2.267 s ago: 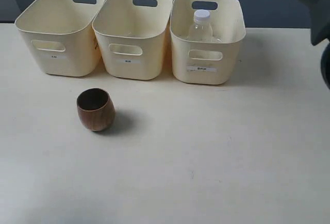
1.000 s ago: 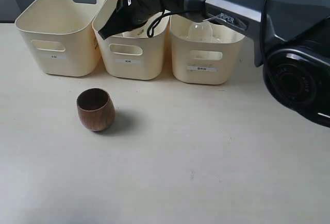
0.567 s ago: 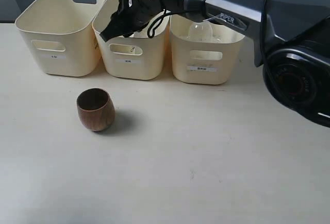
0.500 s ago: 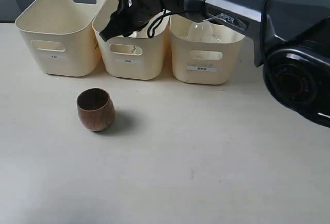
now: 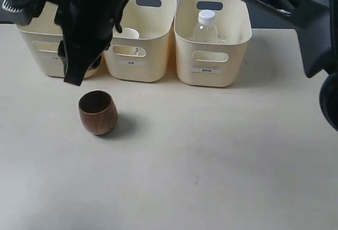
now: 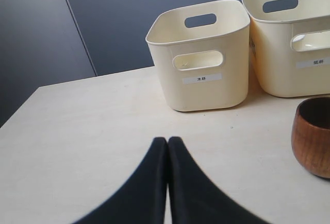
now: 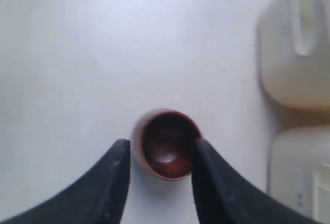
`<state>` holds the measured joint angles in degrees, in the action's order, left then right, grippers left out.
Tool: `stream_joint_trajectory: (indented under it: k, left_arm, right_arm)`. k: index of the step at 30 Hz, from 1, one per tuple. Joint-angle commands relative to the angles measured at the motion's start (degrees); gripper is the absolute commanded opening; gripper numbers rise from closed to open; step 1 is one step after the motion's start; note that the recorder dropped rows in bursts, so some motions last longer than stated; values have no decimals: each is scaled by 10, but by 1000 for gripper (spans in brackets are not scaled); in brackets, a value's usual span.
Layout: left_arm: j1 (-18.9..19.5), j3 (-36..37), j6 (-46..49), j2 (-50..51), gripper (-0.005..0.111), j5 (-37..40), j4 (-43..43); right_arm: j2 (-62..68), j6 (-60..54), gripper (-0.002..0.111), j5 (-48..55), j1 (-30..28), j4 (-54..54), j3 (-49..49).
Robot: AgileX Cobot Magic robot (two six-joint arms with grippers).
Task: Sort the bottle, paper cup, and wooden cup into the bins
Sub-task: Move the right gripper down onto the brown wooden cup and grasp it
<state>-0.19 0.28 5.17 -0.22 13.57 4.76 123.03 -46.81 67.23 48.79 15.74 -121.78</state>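
Observation:
The wooden cup (image 5: 97,112) stands upright on the table in front of the left bin (image 5: 39,55). My right gripper (image 5: 74,79) hangs above it, open; in the right wrist view its black fingers (image 7: 116,172) flank the cup (image 7: 166,144) without touching it. The paper cup (image 5: 127,33) sits inside the middle bin (image 5: 137,63). In the right bin (image 5: 211,69) stands the bottle (image 5: 205,26). My left gripper (image 6: 167,140) is shut on nothing, low over the table, with the wooden cup (image 6: 313,136) off to its side.
The right arm (image 5: 95,8) reaches across the exterior view and hides much of the left bin. Three bins line the back of the cream table (image 5: 211,161). A dark wall (image 6: 103,18) rises behind them.
My right arm has swung from over the middle bin toward the front left and now hovers over the wooden cup. The paper cup now shows inside the middle bin.

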Motion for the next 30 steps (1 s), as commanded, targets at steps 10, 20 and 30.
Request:
stream_joint_trajectory:
  k: [10, 20, 30]
  left_arm:
    - [0, -3, -1, 2, 0, -3, -1]
    - [0, -3, -1, 2, 0, -3, -1]
    - [0, -3, -1, 2, 0, -3, -1]
  right_arm:
    - [76, -13, 39, 27, 9, -61, 1]
    - [113, -10, 39, 27, 9, -45, 1]
    - [118, -10, 39, 7, 9, -13, 1]
